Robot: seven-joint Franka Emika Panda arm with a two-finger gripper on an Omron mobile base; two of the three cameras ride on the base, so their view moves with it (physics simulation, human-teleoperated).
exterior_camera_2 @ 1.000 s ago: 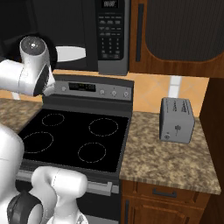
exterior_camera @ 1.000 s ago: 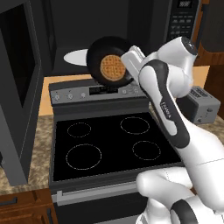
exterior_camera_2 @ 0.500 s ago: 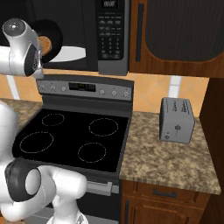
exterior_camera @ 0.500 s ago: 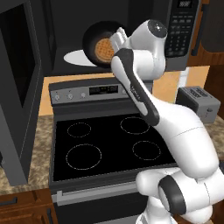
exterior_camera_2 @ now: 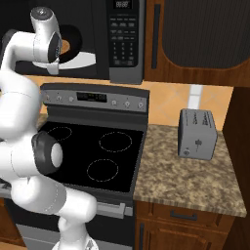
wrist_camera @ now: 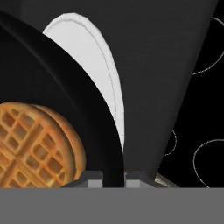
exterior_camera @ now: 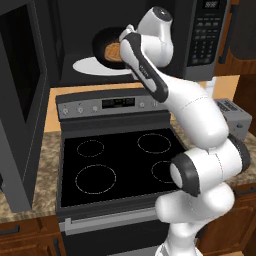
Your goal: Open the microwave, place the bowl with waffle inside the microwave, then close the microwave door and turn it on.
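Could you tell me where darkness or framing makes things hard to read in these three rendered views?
Left base view: the black bowl melts into the dark microwave cavity, while the waffle and white turntable stand out. Right base view: the arm covers most of the bowl. Hand view: sharp, but the bowl's rim fills the left half, cropping the waffle.

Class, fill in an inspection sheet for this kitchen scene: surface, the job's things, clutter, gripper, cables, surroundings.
Surface: black stove top, nothing on it.
Job's things: microwave door swung open; bowl with waffle tilted over the white turntable.
Clutter: grey toaster on the speckled counter.
Gripper: gripper shut on the bowl's rim.
Cables: nothing seen.
Surroundings: brown cabinets.
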